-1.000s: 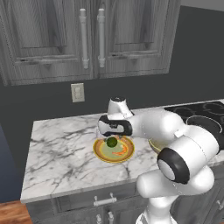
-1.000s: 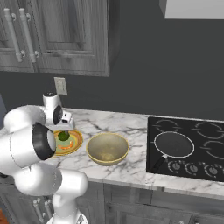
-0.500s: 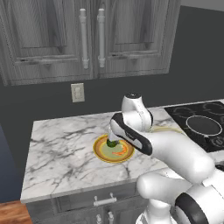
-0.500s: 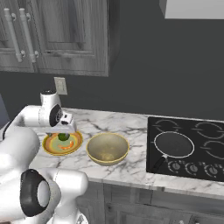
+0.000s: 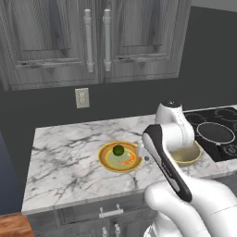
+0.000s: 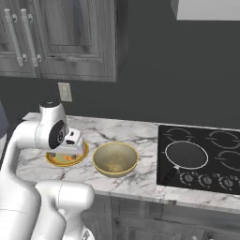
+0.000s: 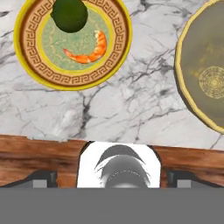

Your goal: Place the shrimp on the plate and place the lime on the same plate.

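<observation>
Judging both placements complete, we see the curved orange shrimp (image 7: 85,53) and dark green round lime (image 7: 69,14) on the orange-rimmed, green-centred plate (image 7: 30,57), hand released and empty; the next move calls only for clearing the arm.

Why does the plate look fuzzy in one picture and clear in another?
In the hand view, the round orange-rimmed plate, curved orange shrimp and dark green lime are close and sharp; in the left base view they're small and soft; in the right base view the white arm blocks most of the plate.
</observation>
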